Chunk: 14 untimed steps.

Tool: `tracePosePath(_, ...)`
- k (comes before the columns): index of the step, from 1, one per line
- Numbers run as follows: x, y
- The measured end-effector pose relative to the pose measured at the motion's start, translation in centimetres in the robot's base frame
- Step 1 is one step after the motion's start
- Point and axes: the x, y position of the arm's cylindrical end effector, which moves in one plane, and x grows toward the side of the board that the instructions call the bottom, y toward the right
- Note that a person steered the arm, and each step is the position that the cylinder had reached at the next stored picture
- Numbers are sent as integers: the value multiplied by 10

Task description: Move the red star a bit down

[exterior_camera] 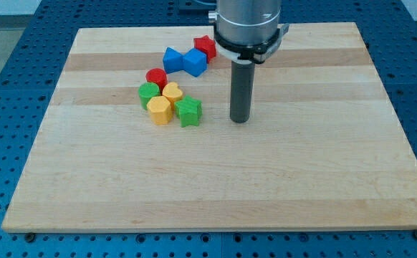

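Board (302, 179): eight blocks clustered upper left | red star (205, 46): seen topmost, touching a blue block (194, 61) | my tip (240, 120): right of green star (189, 112), nothing touched.

We count eight small blocks on the wooden board (216, 186). Two of them are red: a red star (205, 47) and a red round block (156, 77). Two are blue: one blue block (173, 59) and a second blue block (195, 61) touching it, their exact shapes hard for us to make out. Two are green: a green round block (149, 93) and a green star (189, 112). Two are yellow: a yellow heart (171, 93) and a yellow block (159, 110) with flat sides. So we have four colours, two blocks of each. We see one board and one dark rod, ending in my tip (239, 120).
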Motion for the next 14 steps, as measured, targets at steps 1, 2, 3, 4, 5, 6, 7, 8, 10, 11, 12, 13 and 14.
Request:
tracePosePath(1,-13,0)
tracePosePath(2,-75,23)
tracePosePath(3,-137,33)
tracePosePath(4,-188,33)
tracePosePath(5,-230,14)
tracePosePath(6,-249,-28)
tracePosePath(7,-250,-73)
tracePosePath(8,-247,-94)
tracePosePath(10,-231,-85)
tracePosePath(11,-225,-68)
tracePosePath(12,-211,-59)
tracePosePath(13,-190,-49)
tracePosePath(14,-177,-29)
